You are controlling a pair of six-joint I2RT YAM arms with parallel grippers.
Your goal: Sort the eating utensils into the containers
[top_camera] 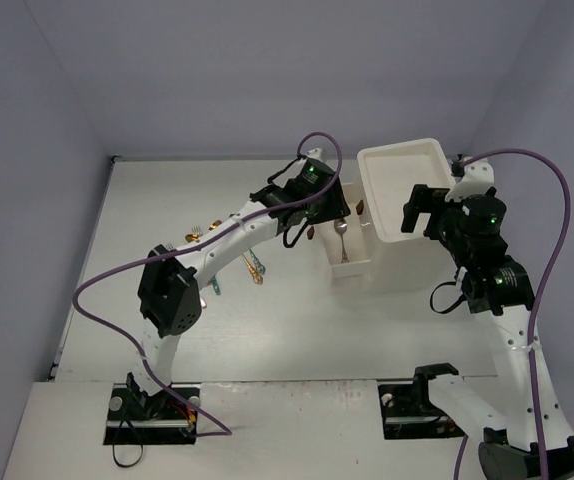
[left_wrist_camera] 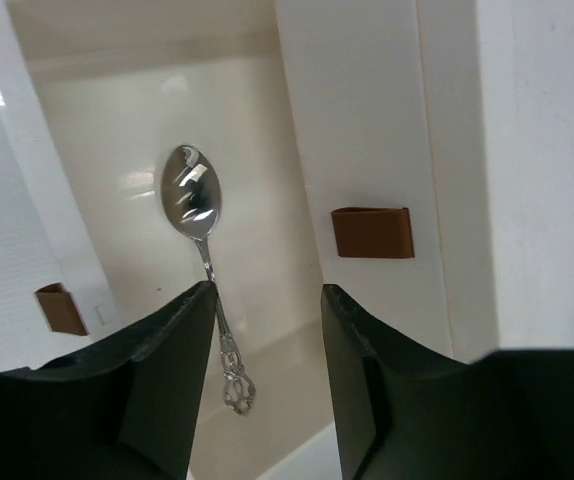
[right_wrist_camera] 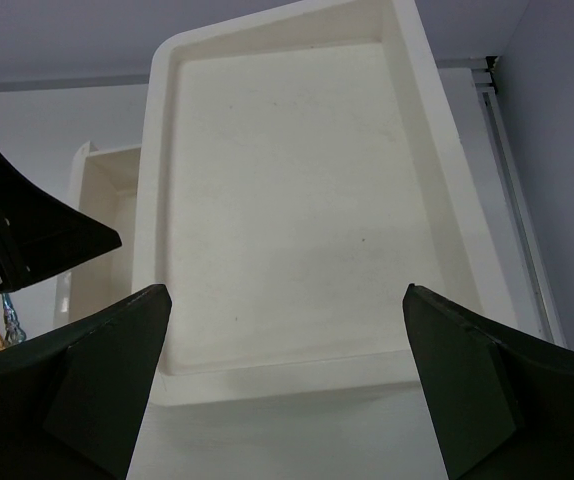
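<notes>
Several loose utensils (top_camera: 203,234) sit on the table (top_camera: 297,330), left of centre in the top view. Centre: my left pincer (left_wrist_camera: 267,295) hangs over the open drawer (left_wrist_camera: 257,100), jaws partly apart, gripping nothing. The silver spoon (left_wrist_camera: 195,200) lies in the drawer beneath, so the drop-off reads as done. Right: my right pincer (right_wrist_camera: 285,295) gapes wide and empty over the unit's top tray (right_wrist_camera: 287,150). Next: lift clear without snagging the spoon, swing left, pick another.
</notes>
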